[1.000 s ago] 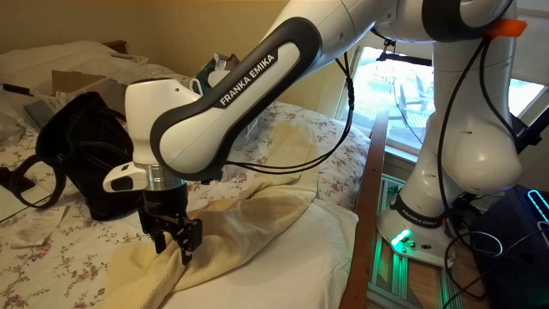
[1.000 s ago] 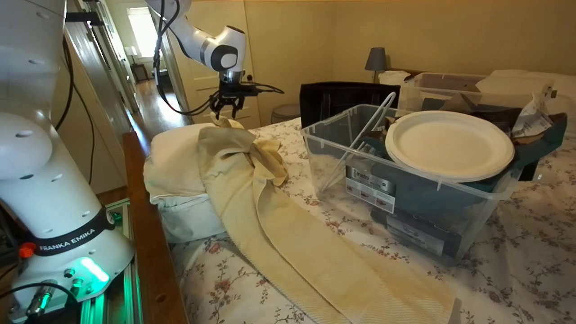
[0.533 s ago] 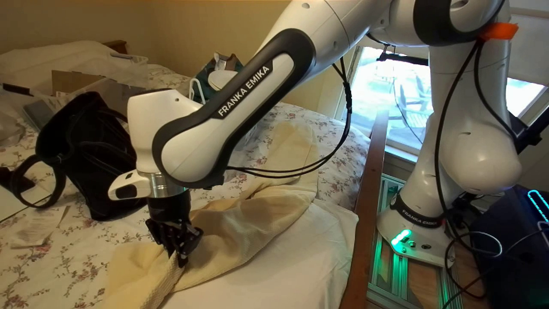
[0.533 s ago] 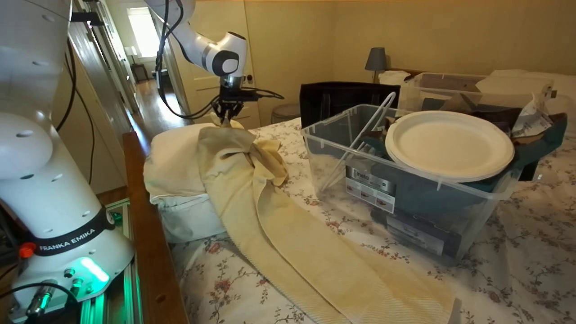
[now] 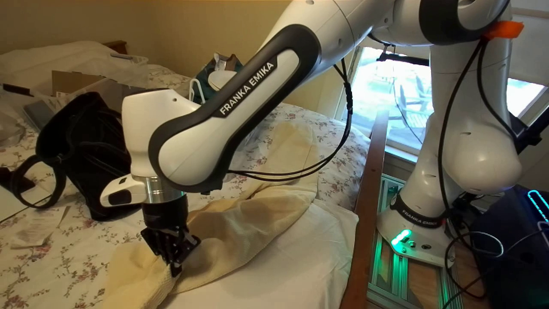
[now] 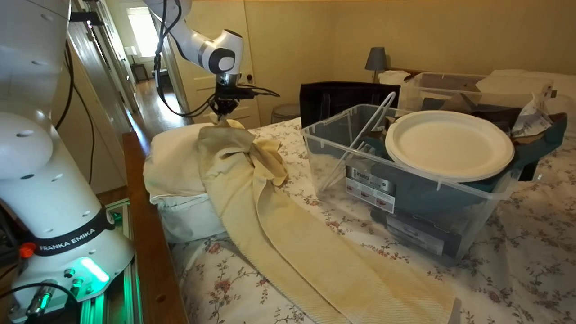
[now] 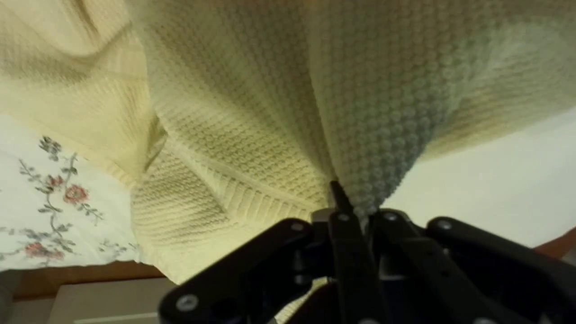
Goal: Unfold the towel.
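Pincer: black, two-fingered, pointed downward. Jaws drawn narrow; a gathered fold of pale cloth is gripped between them, as shown in the wrist view.

Towel: pale yellow, textured, rumpled in long folds. Held by the pincer at that fold; elsewhere laid loose. In an exterior view a shorter part is spread on the camera's side of the pincer, and a longer part is extended away from it, beneath the arm.

Sheet: plain white. Found beside the pincer, partly covered by the towel.

Bedspread: white, floral print. Found on the side of the pincer opposite the sheet, and also well beyond it.

Bag: black. Set on the bedspread near the pincer, farther from the camera in an exterior view.

Bin: clear plastic. Placed well apart from the pincer; round white plates are carried on top.

Rail: wooden. Seen past the sheet from the pincer.
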